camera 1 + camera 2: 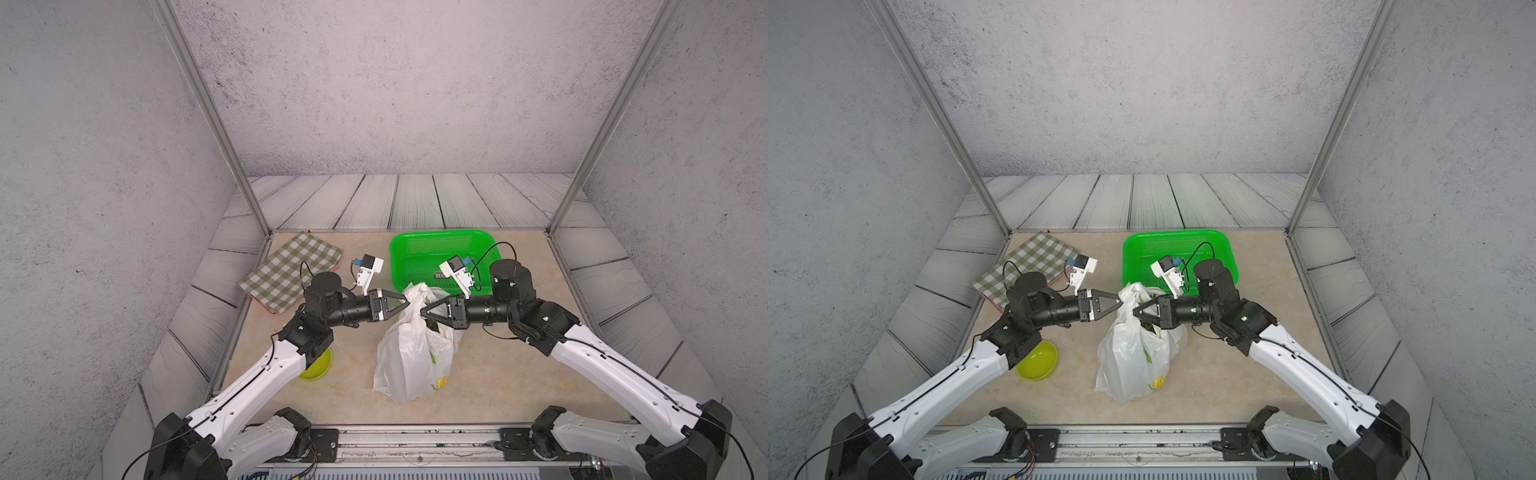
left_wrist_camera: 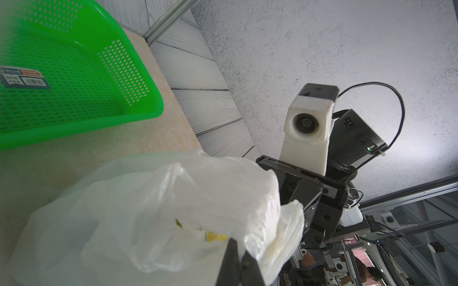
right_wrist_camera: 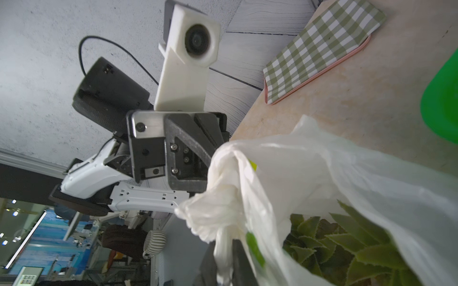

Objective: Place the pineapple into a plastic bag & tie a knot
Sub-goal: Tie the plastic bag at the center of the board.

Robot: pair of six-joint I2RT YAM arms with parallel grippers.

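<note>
Both my jaws are clenched on thin plastic. They come in from opposite sides, and their tips almost meet over the bag (image 1: 411, 357). The left jaws pinch the film at its top. The right jaws grip a white handle strand (image 3: 223, 247) that runs out of the knot (image 3: 213, 203).

I hold it this way, I judge, because two opposed grips let me draw the knot tight, and they keep the mouth gathered and upright so nothing spills.

The bag stands about mid-surface, nearer the front edge, just in front of the basket (image 1: 415, 245) (which sits at the far edge). The bag is crinkly, translucent white, slumped wide at the base and narrow at the top, with a lemon slice (image 1: 440, 380) printed low on it.

The knot is a twisted, puckered bunch of handle, and it looks loose. Beside it a gap is open, and the pineapple (image 3: 347, 247) shows its spiky green crown inside.
</note>
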